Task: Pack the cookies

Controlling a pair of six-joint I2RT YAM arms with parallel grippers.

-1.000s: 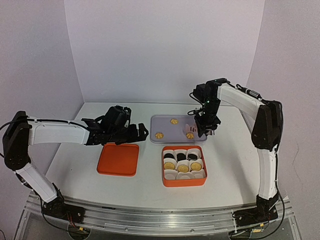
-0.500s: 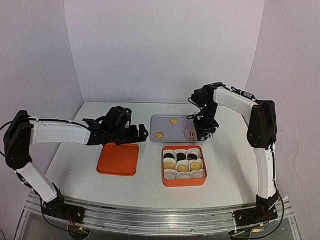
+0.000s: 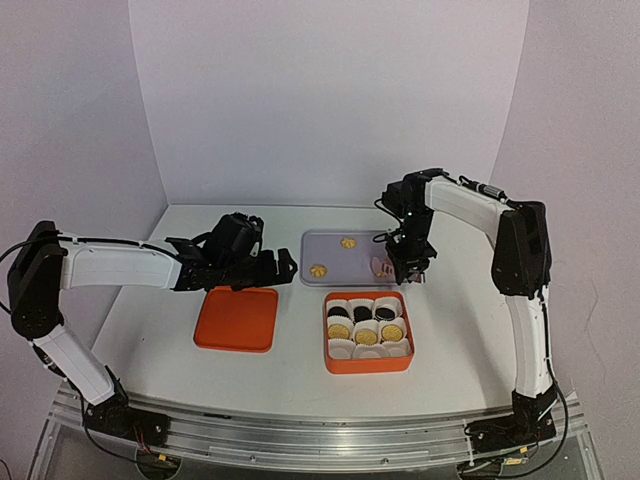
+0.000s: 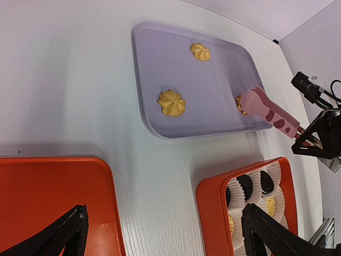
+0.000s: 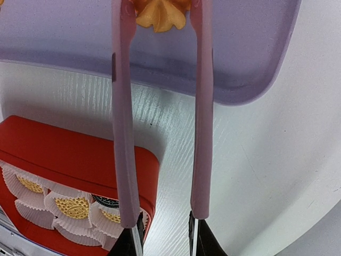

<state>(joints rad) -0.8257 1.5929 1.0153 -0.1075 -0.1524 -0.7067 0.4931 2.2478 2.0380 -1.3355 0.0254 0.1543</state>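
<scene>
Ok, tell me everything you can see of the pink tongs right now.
The pink tongs look like matte plastic or silicone: two long slim arms ending in a paw-shaped tip with dark maroon patches. Their handle end is clamped in the right gripper. They slant down to the near right corner of the lilac tray, where the tips sit either side of a golden flower-shaped cookie, apparently touching it.

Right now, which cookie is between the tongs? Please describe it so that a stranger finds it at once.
Find the lavender tray behind the orange box. On it, at its right end, lies a yellow flower cookie; unlike the other two, it sits between the pink tongs.
</scene>
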